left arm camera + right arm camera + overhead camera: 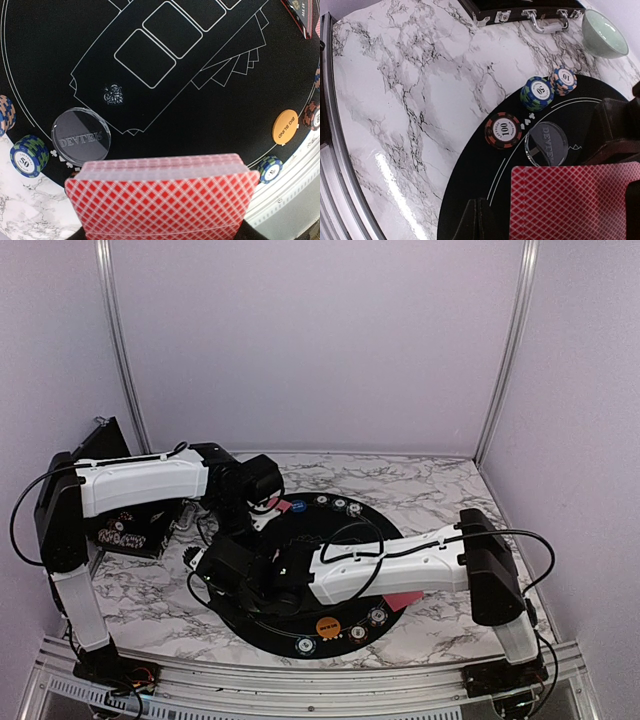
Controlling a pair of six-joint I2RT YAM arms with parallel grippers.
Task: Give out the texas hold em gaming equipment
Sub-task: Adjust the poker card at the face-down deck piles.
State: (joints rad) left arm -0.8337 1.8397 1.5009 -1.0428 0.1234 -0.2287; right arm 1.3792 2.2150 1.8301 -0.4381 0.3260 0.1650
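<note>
Red-backed card deck [160,200] pinched in left tool [264,502], above black mat [210,115], near clear dealer button [81,136]. Right tool [480,220] pressed together; any hold unclear.

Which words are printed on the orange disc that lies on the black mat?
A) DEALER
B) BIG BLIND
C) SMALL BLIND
B: the left wrist view shows BIG BLIND printed on the orange disc, which lies near the rim of the black mat.
</note>
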